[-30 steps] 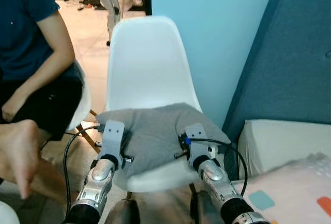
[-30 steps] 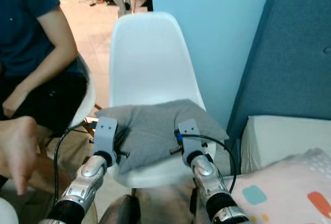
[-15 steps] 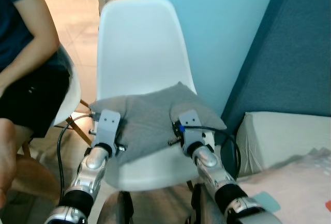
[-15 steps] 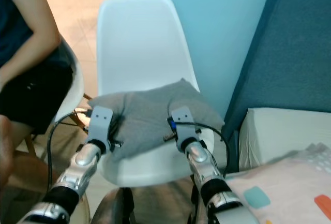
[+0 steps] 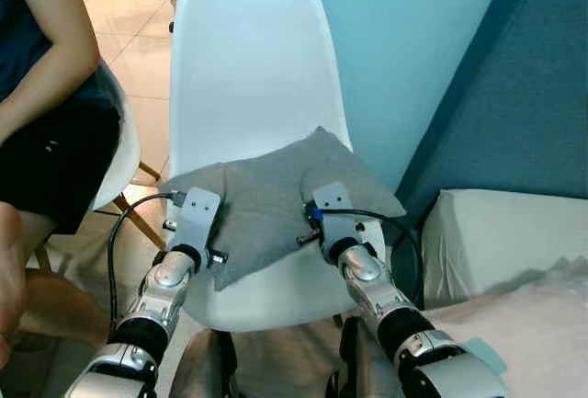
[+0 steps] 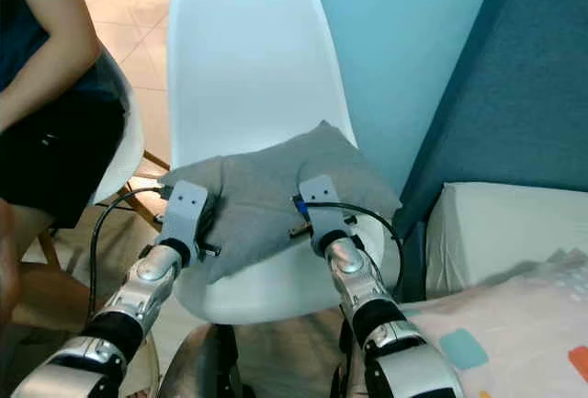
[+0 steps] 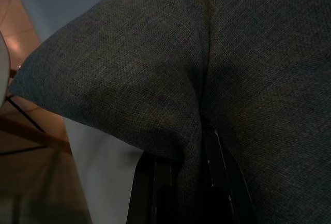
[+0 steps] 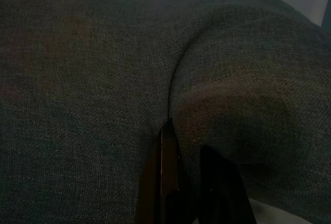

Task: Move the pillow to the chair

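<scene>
A grey pillow (image 5: pixel 266 191) lies across the seat of a white plastic chair (image 5: pixel 248 58), one corner pointing at the backrest. Both arms reach forward to its front edge. In the left wrist view, my left gripper (image 7: pixel 189 157) is shut on a fold of the pillow (image 7: pixel 155 69), with black fingers (image 7: pixel 150 188) on either side of the fabric. The right wrist view has my right gripper (image 8: pixel 186 151) shut on another fold of the pillow (image 8: pixel 103 79). From the head, the wrist mounts hide the fingertips.
A person (image 5: pixel 46 122) sits on a second white chair (image 5: pixel 124 154) close on the left. To the right stand a blue upholstered headboard (image 5: pixel 524 95), a white mattress (image 5: pixel 496 233) and patterned bedding (image 6: pixel 514 324). A light blue wall (image 5: pixel 404 30) is behind the chair.
The view has closed in on the chair and tipped down. Both arms have stretched forward, carrying the pillow further back onto the seat, still held on both sides.
</scene>
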Controlling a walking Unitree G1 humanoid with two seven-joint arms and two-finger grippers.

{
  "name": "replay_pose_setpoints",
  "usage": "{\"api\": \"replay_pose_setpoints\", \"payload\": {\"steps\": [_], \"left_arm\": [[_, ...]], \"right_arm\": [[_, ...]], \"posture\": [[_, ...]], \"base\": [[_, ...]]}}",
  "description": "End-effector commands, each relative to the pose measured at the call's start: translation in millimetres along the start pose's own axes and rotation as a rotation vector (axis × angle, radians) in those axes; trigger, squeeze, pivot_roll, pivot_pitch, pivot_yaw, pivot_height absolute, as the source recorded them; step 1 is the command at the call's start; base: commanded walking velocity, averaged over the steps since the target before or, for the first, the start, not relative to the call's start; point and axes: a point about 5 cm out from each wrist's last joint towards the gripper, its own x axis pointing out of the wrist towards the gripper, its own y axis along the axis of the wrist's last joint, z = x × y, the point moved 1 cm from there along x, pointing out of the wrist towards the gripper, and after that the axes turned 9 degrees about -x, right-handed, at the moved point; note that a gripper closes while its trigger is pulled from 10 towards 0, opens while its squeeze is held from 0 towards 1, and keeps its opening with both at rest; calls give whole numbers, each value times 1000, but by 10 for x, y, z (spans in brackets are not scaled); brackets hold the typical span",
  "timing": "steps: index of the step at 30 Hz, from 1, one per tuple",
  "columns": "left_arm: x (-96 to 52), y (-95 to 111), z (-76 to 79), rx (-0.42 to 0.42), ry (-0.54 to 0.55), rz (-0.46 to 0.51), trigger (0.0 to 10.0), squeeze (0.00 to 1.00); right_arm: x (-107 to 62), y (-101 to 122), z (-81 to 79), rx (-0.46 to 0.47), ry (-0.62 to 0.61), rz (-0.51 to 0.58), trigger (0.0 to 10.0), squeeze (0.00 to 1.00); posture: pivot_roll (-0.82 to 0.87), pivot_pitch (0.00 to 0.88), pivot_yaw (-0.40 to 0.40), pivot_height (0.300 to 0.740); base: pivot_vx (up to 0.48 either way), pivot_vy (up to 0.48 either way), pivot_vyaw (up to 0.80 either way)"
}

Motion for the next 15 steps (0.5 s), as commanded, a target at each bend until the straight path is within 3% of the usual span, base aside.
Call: {"api": "replay_pose_setpoints", "payload": {"steps": [1,10,11,13,14,15], "left_arm": [[-11,-11,-98,36,18,-5,10000,0],[-2,-39,-91,78,-3,-25,10000,0],[0,-53,-96,81,-10,-39,10000,384],[1,-65,-106,71,-11,-52,10000,384],[2,-69,-117,55,-12,-58,10000,1000],[3,-69,-123,44,-13,-60,10000,1000]], "right_arm": [[2,8,111,0,-58,6,10000,0],[-12,-30,113,58,-80,-3,10000,0],[-23,-12,106,102,-75,30,10000,1000],[-32,4,102,133,-73,57,10000,1000],[-34,4,97,135,-71,60,10000,1000],[-34,1,93,132,-71,57,10000,1000]], "posture": [[27,245,-15,576],[38,247,-24,576],[41,245,-22,576],[41,245,-22,576],[40,244,-20,576],[40,244,-20,576]], "base": [[0,0,0],[0,0,0],[0,0,0],[0,0,0],[0,0,0],[0,0,0]]}}
